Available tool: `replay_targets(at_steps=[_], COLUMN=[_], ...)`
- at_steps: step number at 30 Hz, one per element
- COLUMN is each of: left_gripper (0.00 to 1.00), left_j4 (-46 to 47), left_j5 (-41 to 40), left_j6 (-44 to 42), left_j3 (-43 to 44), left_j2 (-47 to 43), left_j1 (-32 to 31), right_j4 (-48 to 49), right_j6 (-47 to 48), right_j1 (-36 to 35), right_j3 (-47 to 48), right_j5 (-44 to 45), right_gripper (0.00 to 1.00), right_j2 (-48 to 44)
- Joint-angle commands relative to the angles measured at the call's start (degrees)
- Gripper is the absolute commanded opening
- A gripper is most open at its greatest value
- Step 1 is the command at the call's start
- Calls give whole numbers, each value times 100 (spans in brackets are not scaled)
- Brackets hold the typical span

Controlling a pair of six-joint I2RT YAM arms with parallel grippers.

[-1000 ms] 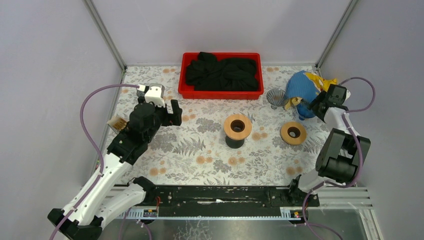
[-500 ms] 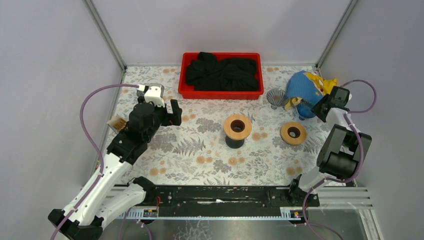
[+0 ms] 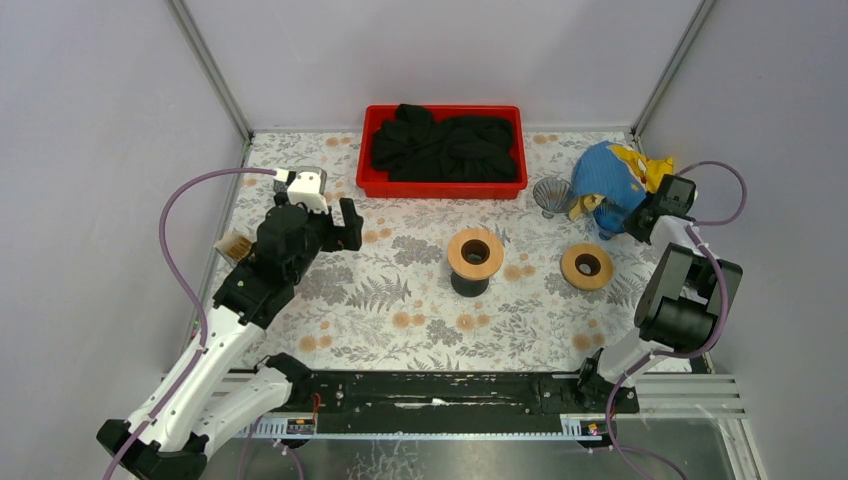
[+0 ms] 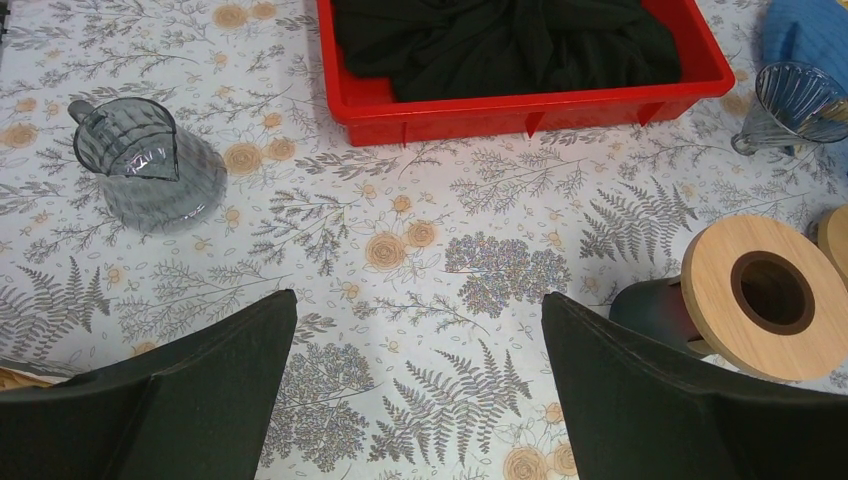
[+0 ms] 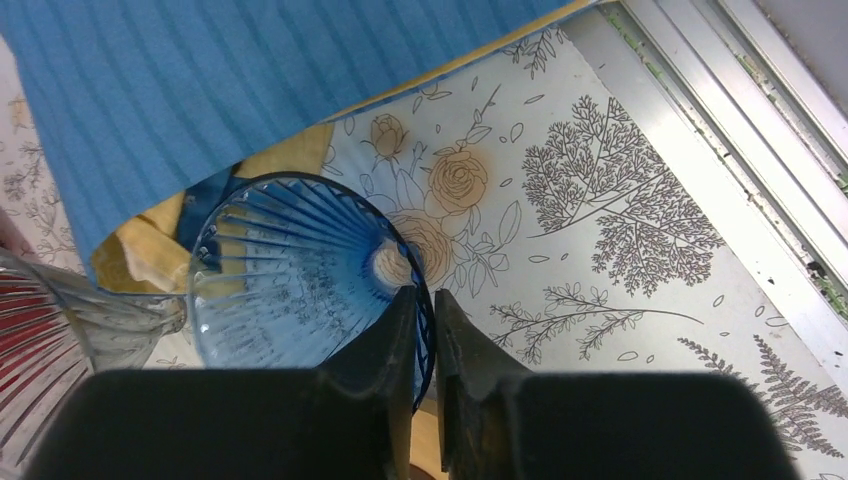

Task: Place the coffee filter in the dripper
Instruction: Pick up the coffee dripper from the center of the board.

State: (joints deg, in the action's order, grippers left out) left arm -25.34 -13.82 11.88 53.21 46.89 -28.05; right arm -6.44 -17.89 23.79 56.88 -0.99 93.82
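Note:
A blue ribbed glass dripper (image 5: 290, 270) lies partly under a blue cloth (image 5: 250, 90) at the table's back right. My right gripper (image 5: 427, 295) is shut on its rim, one finger inside the cone and one outside. From above, that gripper (image 3: 640, 218) sits at the blue cloth's (image 3: 603, 175) near edge and leaves the dripper partly visible. A clear grey dripper (image 3: 551, 195) stands just left of the cloth. A small tan-and-white piece that looks like the coffee filter (image 3: 233, 245) lies at the left edge. My left gripper (image 4: 418, 300) hovers wide open over bare tablecloth.
A red tray (image 3: 375, 185) of black cloth is at the back centre. A wooden ring on a black stand (image 3: 475, 255) and a second wooden ring (image 3: 587, 265) stand mid-table. A grey glass jug (image 4: 145, 165) sits ahead-left of the left gripper. Metal frame rails border the table.
The right gripper's jaws have closed onto the blue dripper's rim, and that wrist has moved slightly down. The left arm has not moved.

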Motion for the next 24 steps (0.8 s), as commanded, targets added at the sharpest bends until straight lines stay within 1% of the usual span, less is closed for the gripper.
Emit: replay_targets(at_steps=[1,7,9,18,24], left_gripper=[100,100,100,100,100], left_j4=[311,320,319,328,287], left_j5=[94,150,194,390,746], left_j6=[65,85,94,159,352], left_j3=[-65,-70,-66,-50,117], left_j2=[-34,-4,16,207,465], left_j1=[69,131,153,221,226], right_j4=[173,95,56,-62,-257], right_j6=[52,-62,-125,-679,-1001], right_j1=[20,21,20,12,-140], right_j3=[-48,-134,-146,-369,-528], right_j5=[-4,-109,-200,-1104,-1538], right_gripper=[13,2,0,0,0], right_j2=[-371,-749,-870,-1524,-2035])
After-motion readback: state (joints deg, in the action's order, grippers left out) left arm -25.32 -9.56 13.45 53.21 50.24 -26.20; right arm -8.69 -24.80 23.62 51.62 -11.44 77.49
